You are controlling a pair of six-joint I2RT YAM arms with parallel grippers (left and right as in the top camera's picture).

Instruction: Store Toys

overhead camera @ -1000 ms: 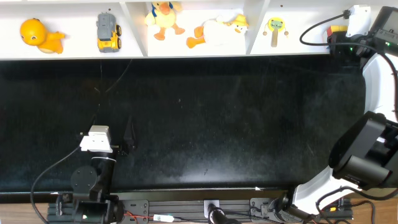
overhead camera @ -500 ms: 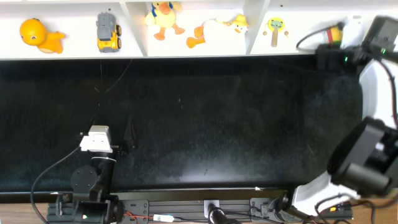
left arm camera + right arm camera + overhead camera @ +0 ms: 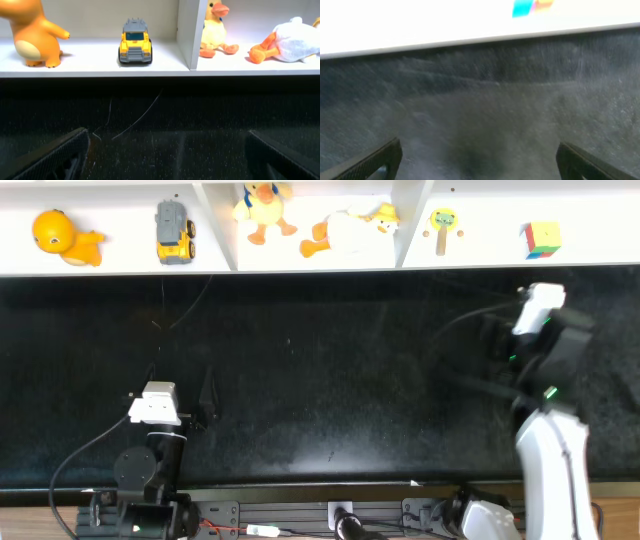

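Note:
A multicoloured cube (image 3: 541, 238) stands in the white shelf's (image 3: 330, 262) rightmost compartment; a blurred corner of the cube (image 3: 530, 6) appears in the right wrist view. My right gripper (image 3: 503, 335) (image 3: 480, 160) hangs over the black mat below that compartment, open and holding nothing. My left gripper (image 3: 207, 392) (image 3: 165, 160) hovers at the mat's left, open and empty, facing the shelf. On the shelf sit an orange dinosaur-like figure (image 3: 62, 235) (image 3: 35, 35), a yellow truck (image 3: 174, 232) (image 3: 135, 42), a yellow plush duck (image 3: 264, 208) (image 3: 215, 30), a white plush duck (image 3: 350, 228) (image 3: 292, 42) and a rattle (image 3: 441, 225).
The black mat (image 3: 330, 380) spans the table between the arms and the shelf. White dividers (image 3: 187, 32) separate the shelf's compartments. Thin scratches mark the mat ahead of the left gripper.
My right gripper has let go of the cube in the rightmost compartment and pulled back down and left over the mat. The left arm has kept still.

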